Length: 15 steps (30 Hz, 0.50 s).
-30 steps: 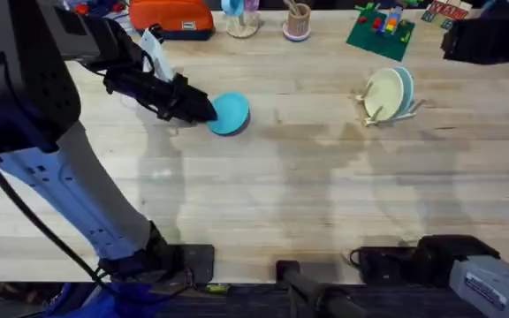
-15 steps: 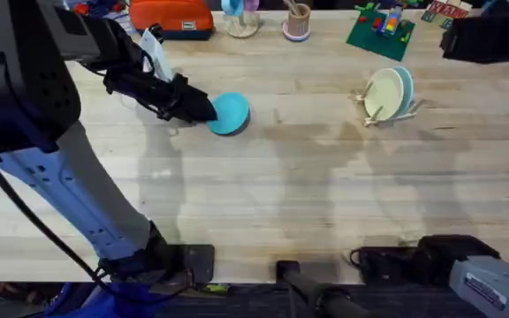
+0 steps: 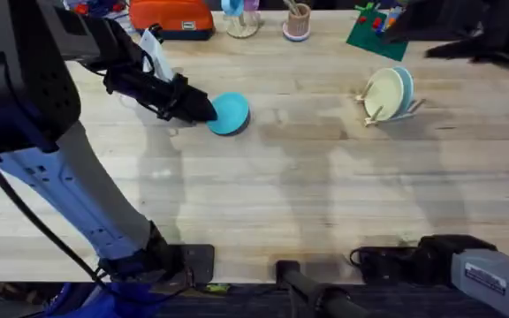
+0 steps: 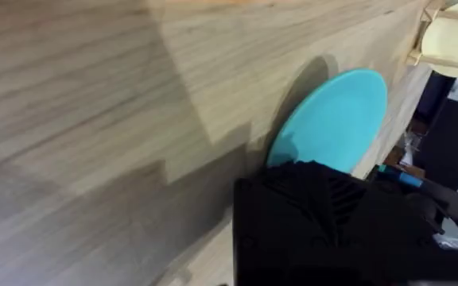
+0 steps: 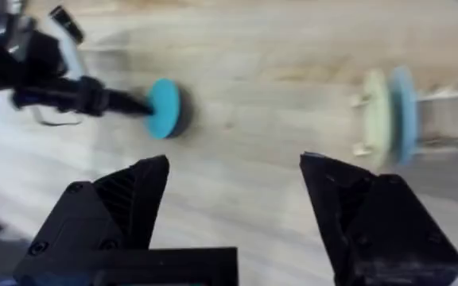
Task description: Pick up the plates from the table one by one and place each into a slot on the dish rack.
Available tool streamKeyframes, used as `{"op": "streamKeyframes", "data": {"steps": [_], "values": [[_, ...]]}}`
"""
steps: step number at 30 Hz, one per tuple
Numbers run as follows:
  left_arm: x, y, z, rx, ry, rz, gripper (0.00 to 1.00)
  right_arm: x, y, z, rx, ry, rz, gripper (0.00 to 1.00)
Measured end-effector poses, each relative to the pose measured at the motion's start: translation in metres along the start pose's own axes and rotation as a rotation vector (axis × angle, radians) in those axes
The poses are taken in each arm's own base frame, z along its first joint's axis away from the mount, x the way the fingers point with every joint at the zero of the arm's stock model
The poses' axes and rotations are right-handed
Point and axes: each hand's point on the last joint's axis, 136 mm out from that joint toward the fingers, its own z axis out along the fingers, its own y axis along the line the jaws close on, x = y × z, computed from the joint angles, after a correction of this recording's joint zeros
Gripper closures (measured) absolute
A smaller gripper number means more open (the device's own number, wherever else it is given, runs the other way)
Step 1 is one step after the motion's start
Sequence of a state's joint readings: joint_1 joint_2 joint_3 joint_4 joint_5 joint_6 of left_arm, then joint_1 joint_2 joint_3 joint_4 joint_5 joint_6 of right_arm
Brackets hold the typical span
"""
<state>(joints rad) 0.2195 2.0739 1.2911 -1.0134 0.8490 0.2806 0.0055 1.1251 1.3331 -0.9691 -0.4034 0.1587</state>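
Left pincer: reaches from the far left of the surface to the near-left edge of the turquoise plate; its black fingers close on that rim, grasping the plate. In the left wrist view one black finger covers the plate's lower edge.
Turquoise plate: left of centre on the far half of the surface, resting on the wood, its round face largely visible from overhead; well apart from the dish rack.
Dish rack: right of centre, far half of the surface; small light wooden pegs holding two plates upright.
Cream plate: stands in a slot on the left of the rack, face toward the left pincer.
Light blue plate: stands just behind the cream one, to its right.
Right pincer: released, its two black fingers spread wide; in its wrist view it looks across the surface toward the turquoise plate and the rack.
Writing: none readable.
Around, along the far edge: an orange case, a cup of sticks, a green baseplate with coloured blocks.
In the way: open wood lies between the turquoise plate and the rack.
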Motion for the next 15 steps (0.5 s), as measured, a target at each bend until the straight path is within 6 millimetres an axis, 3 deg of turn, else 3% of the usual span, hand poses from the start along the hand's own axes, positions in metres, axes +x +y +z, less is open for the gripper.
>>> {"op": "streamKeyframes", "data": {"steps": [6, 15], "values": [[0.0, 0.0, 0.0, 0.0, 0.0, 0.0, 0.96, 0.011, 0.013, 0.042, -0.133, 0.164, 0.121, 0.007], [0.0, 0.0, 0.0, 0.0, 0.0, 0.0, 0.96, 0.031, 0.042, 0.113, -0.226, 0.346, 0.134, 0.007]]}}
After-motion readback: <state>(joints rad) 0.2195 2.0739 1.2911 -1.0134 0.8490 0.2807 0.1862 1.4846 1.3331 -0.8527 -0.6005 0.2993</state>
